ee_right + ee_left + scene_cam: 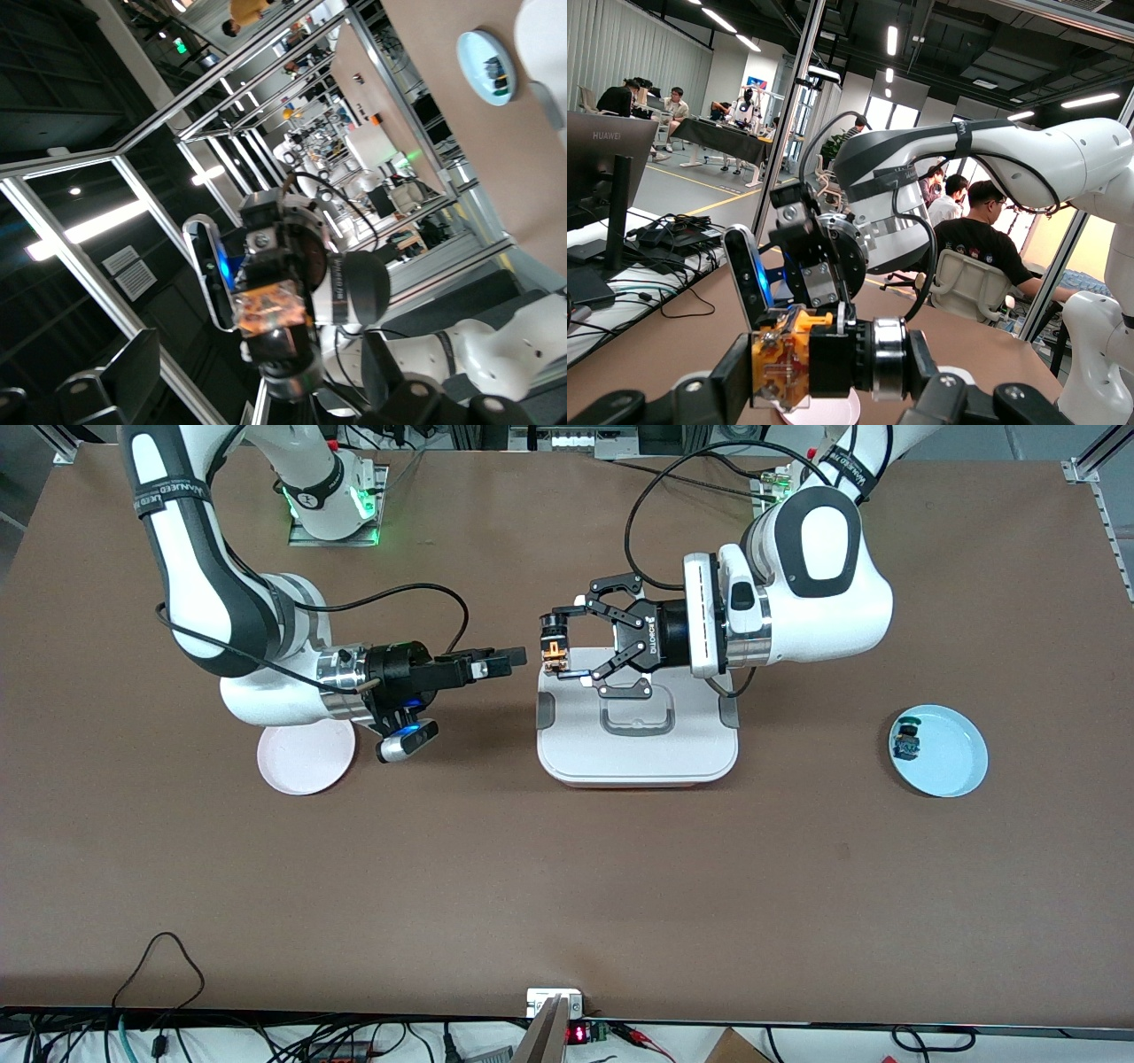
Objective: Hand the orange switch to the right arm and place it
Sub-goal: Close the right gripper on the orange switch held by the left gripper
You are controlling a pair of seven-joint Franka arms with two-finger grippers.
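The orange switch (555, 654) is held tight by the left gripper (567, 646) above the white tray (638, 757). The right gripper (514, 659) is seen just beside it, fingers wide open. The blue plate (485, 55) is caught in the front and right wrist views.

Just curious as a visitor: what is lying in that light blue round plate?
In the light blue round plate lies one small dark switch with a blue-green body, near the rim. Whatever is under it is covered.

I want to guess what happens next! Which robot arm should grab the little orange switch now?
The right one, probably. The left gripper holds the orange switch in the air above the white tray, and the right gripper points straight at it, close by.
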